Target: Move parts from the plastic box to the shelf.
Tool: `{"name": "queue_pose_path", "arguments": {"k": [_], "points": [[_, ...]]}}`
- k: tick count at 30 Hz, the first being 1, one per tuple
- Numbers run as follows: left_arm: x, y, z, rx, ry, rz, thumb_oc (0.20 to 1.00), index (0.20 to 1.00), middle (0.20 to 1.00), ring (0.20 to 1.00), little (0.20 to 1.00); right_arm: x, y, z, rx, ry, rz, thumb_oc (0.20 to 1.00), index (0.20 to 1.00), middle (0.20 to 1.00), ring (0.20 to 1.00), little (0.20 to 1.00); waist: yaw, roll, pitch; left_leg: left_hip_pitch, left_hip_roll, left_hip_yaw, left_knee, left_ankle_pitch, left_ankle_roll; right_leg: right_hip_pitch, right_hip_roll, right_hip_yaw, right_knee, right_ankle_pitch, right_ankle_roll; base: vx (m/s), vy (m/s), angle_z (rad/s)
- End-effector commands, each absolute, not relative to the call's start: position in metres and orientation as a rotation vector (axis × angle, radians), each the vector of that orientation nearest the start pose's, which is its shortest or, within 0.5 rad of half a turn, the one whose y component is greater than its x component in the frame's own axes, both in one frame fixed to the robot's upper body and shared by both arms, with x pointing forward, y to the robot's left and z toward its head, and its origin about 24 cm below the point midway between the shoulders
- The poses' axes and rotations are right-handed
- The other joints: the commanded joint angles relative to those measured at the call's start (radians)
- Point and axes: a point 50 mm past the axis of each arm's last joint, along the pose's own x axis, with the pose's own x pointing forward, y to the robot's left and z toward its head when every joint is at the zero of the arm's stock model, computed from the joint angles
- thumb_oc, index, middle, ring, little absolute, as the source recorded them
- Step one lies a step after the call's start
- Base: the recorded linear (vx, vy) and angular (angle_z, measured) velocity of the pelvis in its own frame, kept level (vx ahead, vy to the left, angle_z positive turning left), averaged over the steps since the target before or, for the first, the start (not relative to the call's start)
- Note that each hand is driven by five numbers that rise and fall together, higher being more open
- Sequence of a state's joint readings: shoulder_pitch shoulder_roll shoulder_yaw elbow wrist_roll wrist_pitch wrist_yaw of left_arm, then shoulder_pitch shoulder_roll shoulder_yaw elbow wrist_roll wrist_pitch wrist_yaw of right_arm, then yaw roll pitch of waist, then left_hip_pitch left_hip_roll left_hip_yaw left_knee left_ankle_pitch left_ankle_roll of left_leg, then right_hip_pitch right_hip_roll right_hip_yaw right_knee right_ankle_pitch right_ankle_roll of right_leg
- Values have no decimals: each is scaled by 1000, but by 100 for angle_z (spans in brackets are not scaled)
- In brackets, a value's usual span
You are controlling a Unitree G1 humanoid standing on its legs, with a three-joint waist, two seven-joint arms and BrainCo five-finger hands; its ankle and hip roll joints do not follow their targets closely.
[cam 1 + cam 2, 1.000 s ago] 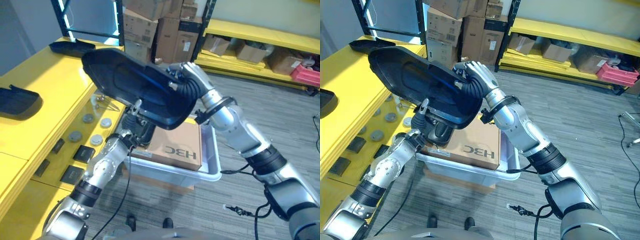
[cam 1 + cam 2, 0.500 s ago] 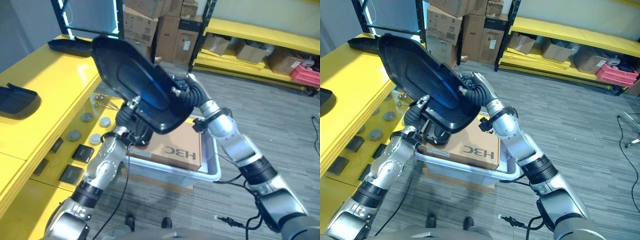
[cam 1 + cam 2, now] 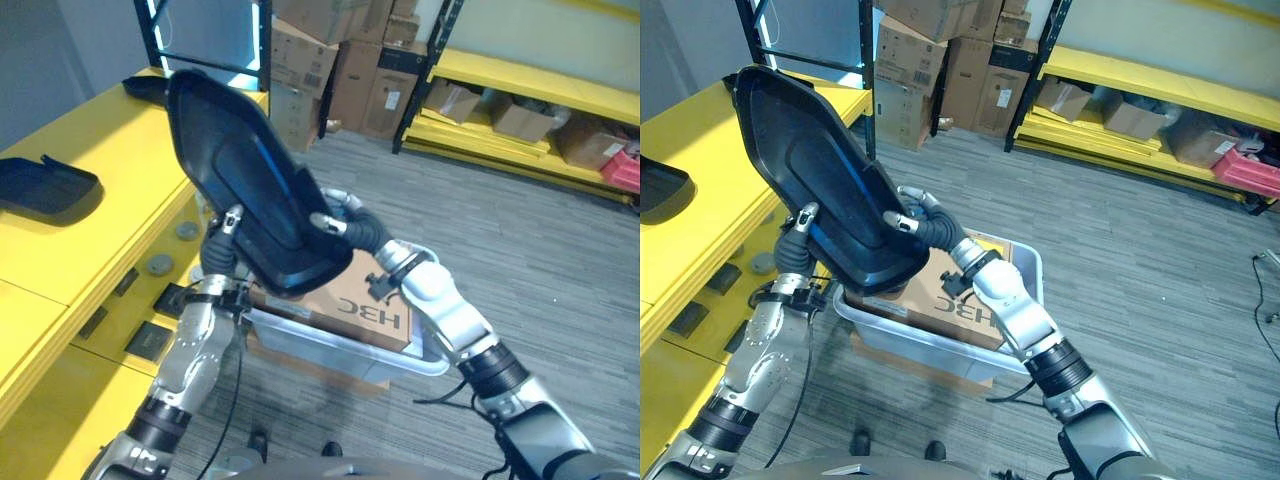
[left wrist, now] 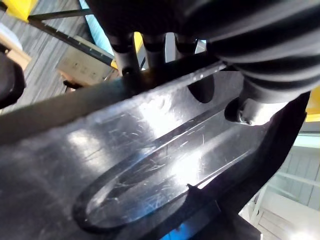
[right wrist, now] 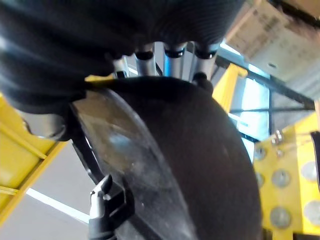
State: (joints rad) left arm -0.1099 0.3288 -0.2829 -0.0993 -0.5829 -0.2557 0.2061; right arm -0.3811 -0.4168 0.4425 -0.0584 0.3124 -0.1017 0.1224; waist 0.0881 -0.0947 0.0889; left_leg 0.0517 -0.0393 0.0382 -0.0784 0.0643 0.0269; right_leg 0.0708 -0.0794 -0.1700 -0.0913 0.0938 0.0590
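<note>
Left eye view: black part (image 3: 250,180) mid-frame, raised, left hand (image 3: 222,252) and right hand (image 3: 345,225) curled on lower edges. Best: keep left grip, let right hand release, swing toward yellow shelf (image 3: 90,150) at left.
Right eye view: plastic box (image 3: 1015,285) below holds cardboard carton (image 3: 960,300).

Large black part (image 3: 245,190) held up over plastic box (image 3: 1012,262), beside yellow shelf (image 3: 90,235).
Glossy, dished, elongated shell with raised rim, tilted steeply, far end up and toward the shelf on the left, near end low above the box. Pale translucent box on the floor, cardboard carton (image 3: 365,305) inside. 2 more dark parts (image 3: 45,187) already lying on the shelf top, well apart.
</note>
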Motion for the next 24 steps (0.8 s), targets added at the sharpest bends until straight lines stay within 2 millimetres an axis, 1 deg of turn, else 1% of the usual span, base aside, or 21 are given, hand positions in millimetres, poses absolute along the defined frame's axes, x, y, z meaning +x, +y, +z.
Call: {"name": "queue_pose_path", "arguments": {"k": [1,2,3,5,6,7,9,10,12,13,14,15,16,17,18,19,20,21,22,23,24], "points": [[276,158,158,-225,-643,-46,200,200,200,200,200,244,-50,152,303,-459,930,1000,1000,1000,1000,1000,24,47,-39,24,97,-62,-9,14,-80,63,-36,-72,4,-11,47,41,-73,17],[270,172,157,-154,-666,18,200,200,200,200,200,246,-59,137,387,-376,850,1000,1000,1000,1000,1000,29,53,-35,18,103,-60,-9,22,-83,64,-36,-84,4,-13,45,10,-51,12],[267,175,156,-116,-675,40,200,200,200,200,200,246,-61,131,403,-342,825,1000,1000,1000,1000,1000,30,55,-33,15,105,-59,-9,25,-84,64,-36,-88,4,-14,44,-1,-36,8],[257,193,155,5,-703,131,200,200,200,200,200,247,-75,100,431,-195,705,1000,1000,1000,1000,1000,35,65,-23,0,110,-58,-9,37,-86,61,-35,-101,7,-21,39,-11,-13,14],[255,197,155,26,-705,142,200,200,200,200,200,247,-78,93,431,-170,692,1000,1000,1000,1000,1000,35,68,-22,-3,111,-59,-9,40,-88,60,-35,-103,9,-23,38,0,17,25],[244,216,153,111,-706,216,200,200,200,200,200,244,-92,50,395,4,601,1000,1000,1000,1000,1000,40,81,-10,-25,110,-68,-9,57,-94,60,-32,-109,13,-35,31,5,36,22],[233,231,152,149,-701,267,200,200,200,200,200,236,-103,12,324,165,543,1000,1000,1000,1000,1000,48,91,3,-48,110,-69,-9,75,-103,62,-33,-119,14,-41,30,-24,56,21],[225,240,152,122,-705,281,200,200,200,200,200,226,-115,-16,244,265,494,1000,1000,1000,1000,1000,63,99,15,-81,113,-64,-9,107,-117,68,-33,-136,11,-44,30,-67,71,23],[216,248,154,91,-729,276,200,200,200,200,200,211,-129,-53,142,431,397,1000,1000,1000,1000,1000,84,110,30,-139,125,-63,-9,175,-144,80,-32,-163,6,-46,32,-73,67,23],[212,249,156,104,-738,263,200,200,200,200,200,198,-141,-77,88,551,326,1000,1000,1000,1000,1000,96,115,44,-149,133,-19,-3,184,-158,95,-39,-198,5,-50,37,-103,56,61],[210,248,158,114,-744,220,200,200,200,200,200,178,-162,-106,-12,708,242,1000,1000,1000,1000,1000,101,121,55,-149,149,79,8,193,-175,113,-52,-269,5,-42,48,-143,52,110],[210,247,159,120,-752,184,200,200,200,200,200,164,-176,-121,-107,800,198,1000,1000,1000,1000,1000,99,124,64,-139,163,164,15,201,-183,128,-64,-331,4,-30,61,-176,19,167],[213,241,162,140,-771,116,200,200,200,200,200,142,-194,-136,-161,909,119,1000,1000,1000,1000,1000,81,119,63,-106,182,297,40,181,-194,143,-79,-400,9,-23,83,-237,25,173],[219,233,168,157,-800,45,200,200,200,200,200,115,-210,-151,-168,1048,24,1000,1000,1000,1000,1000,50,104,62,-58,197,434,108,133,-169,141,-93,-458,13,-1,81,-204,38,240],[222,230,171,170,-813,33,200,200,200,200,200,108,-213,-155,-180,1100,-3,1000,1000,1000,1000,1000,38,95,65,-45,201,464,144,105,-158,143,-97,-473,15,4,81,-185,82,283],[226,226,177,180,-834,33,200,200,200,200,200,88,-224,-162,-201,1229,-51,1000,1000,1000,1000,1000,31,79,62,-38,190,461,235,73,-146,144,-97,-471,16,3,68,-108,171,353],[231,217,187,198,-861,21,200,200,200,200,200,70,-235,-166,-214,1354,-111,1000,1000,1000,1000,1000,31,72,54,-41,161,457,241,4,-120,147,-101,-472,20,8,64,-76,196,241],[232,215,188,203,-866,18,200,200,200,200,200,68,-236,-166,-216,1376,-123,1000,1000,1000,1000,1000,31,74,53,-37,150,458,226,-11,-109,146,-106,-474,25,8,66,-6,300,131],[234,213,196,234,-881,21,200,200,200,200,200,57,-241,-167,-234,1445,-140,1000,1000,1000,1000,1000,34,90,45,-20,105,430,165,-47,-83,141,-114,-469,71,-10,56,67,348,61],[236,208,207,265,-909,-6,200,200,200,200,200,46,-245,-168,-215,1483,-172,1000,1000,1000,1000,1000,30,117,39,3,96,431,121,-47,-68,135,-125,-480,153,-48,51,63,321,66],[236,207,208,271,-913,-11,200,200,200,200,200,46,-245,-168,-207,1480,-182,1000,1000,1000,1000,1000,28,121,39,6,94,430,113,-46,-64,132,-129,-483,169,-56,51,57,267,74]]}}
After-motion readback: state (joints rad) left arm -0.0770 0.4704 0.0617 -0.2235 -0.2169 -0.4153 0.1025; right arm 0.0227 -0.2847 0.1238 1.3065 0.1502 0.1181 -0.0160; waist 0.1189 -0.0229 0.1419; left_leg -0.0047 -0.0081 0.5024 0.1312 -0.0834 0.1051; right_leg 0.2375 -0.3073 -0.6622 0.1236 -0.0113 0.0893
